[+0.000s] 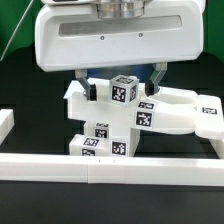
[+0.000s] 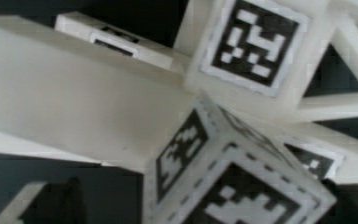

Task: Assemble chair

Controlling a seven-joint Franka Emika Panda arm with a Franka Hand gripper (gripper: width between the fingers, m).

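Note:
The chair's white parts sit heaped in the middle of the black table, all carrying black-and-white tags. A tagged block (image 1: pixel 122 91) tops the heap, over a wide flat piece (image 1: pixel 170 115) that reaches toward the exterior view's right. Lower blocks (image 1: pixel 100 141) stand in front. My gripper (image 1: pixel 120 80) hangs straight over the top block, open, one finger on each side and a gap to both. In the wrist view the same tagged block (image 2: pixel 229 170) fills the frame very close, lying between the jaws, with another tagged part (image 2: pixel 256 45) and a long white piece (image 2: pixel 69 90) beyond it.
A long white border rail (image 1: pixel 110 168) runs along the front of the table. A short rail piece (image 1: pixel 5 124) stands at the exterior view's left. A chair part (image 1: pixel 210 108) extends toward the exterior view's right edge.

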